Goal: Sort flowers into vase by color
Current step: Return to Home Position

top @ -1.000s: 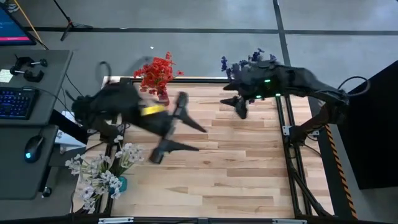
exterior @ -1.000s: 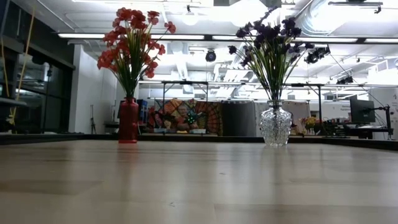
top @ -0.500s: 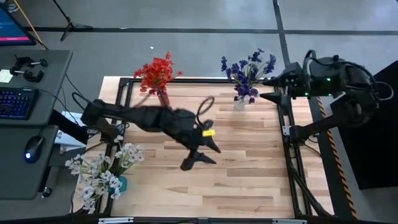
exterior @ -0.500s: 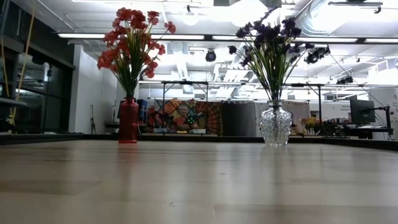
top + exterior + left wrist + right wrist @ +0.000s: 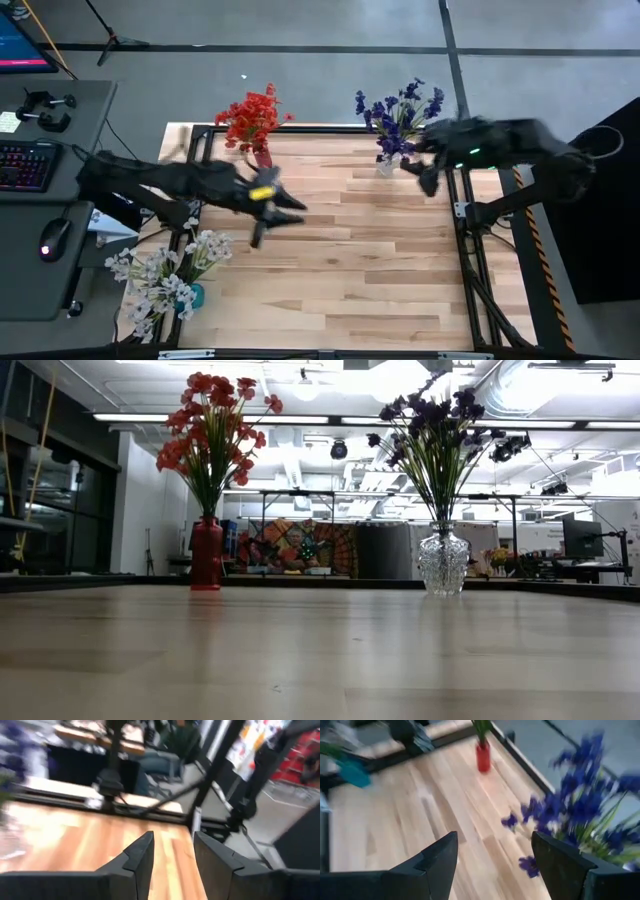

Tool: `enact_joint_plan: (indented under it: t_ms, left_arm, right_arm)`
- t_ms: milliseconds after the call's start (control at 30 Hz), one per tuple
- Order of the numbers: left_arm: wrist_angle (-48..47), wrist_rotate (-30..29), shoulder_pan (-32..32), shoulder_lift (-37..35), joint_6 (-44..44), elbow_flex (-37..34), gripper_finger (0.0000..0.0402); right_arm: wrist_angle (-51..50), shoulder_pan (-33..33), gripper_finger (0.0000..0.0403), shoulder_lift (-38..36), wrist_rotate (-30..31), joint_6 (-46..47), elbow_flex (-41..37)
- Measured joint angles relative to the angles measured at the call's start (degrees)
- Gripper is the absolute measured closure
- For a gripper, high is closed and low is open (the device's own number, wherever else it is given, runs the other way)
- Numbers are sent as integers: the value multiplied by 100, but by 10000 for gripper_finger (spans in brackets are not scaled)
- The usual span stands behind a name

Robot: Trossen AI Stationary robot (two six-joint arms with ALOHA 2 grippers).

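Left pincer [image 5: 279, 221]: above the table [image 5: 400, 290], left of centre, between the red flowers [image 5: 252, 115] and the white flowers [image 5: 165, 272]; its outline is blurred in the high view; the left wrist view shows its two dark fingers [image 5: 137, 857] set apart with a clear gap and nothing between them; it stands open and empty.

Right pincer [image 5: 430, 182]: over the far right part of the table, just beside the purple flowers [image 5: 400, 105], on the side of the right frame rail; blurred in the high view; in the right wrist view the fingers [image 5: 437, 857] stand wide apart with bare wood showing between them; it stands open and empty.

Red flowers: upright in a red vase [image 5: 206, 553] at the far left corner of the table; the low view shows green stems rising from the neck and spreading into a red cluster.

Purple flowers: upright in a clear cut-glass vase [image 5: 443, 562] at the far edge, right of centre; well apart from the red vase.

White flowers: bunched in a blue vase [image 5: 196, 295] at the near left corner; blossoms spill over the table's left edge; well apart from both other vases.

Table: light wood planks inside a dark frame.

Surroundings: a keyboard [image 5: 25, 165] and a mouse [image 5: 50, 240] lie on a grey surface to the left of the table.
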Motion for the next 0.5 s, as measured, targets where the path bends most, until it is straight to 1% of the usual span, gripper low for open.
enact_joint_plan:
  t_ms: [67,100,167,233,333,367,433,500]
  left_arm:
    - [-307,-98,27,-411,38,2,279]
    - [-532,-106,42,-621,18,2,279]
    - [-1037,-111,38,-1053,-101,2,279]
    - [-1422,-130,32,-1470,-201,2,280]
    - [-1890,-288,32,-1893,-336,7,279]
    - [-2037,-305,35,-1953,-398,7,279]
    - [-2306,-215,36,-1966,-504,11,279]
    - [-2521,95,36,-1823,-511,9,280]
  right_arm:
    - [307,0,160,-28,4,242,-617]
    - [566,-3,160,-36,-115,337,-980]
    - [1352,-2,160,-35,-606,527,-1793]
    - [2522,2,160,4,-1195,729,-2687]
    - [4945,4,160,270,-1962,1124,-3907]
    - [5648,4,160,407,-2122,1304,-4217]
    - [6746,2,160,703,-2270,1646,-4633]
    - [7339,2,160,982,-2390,1852,-4843]
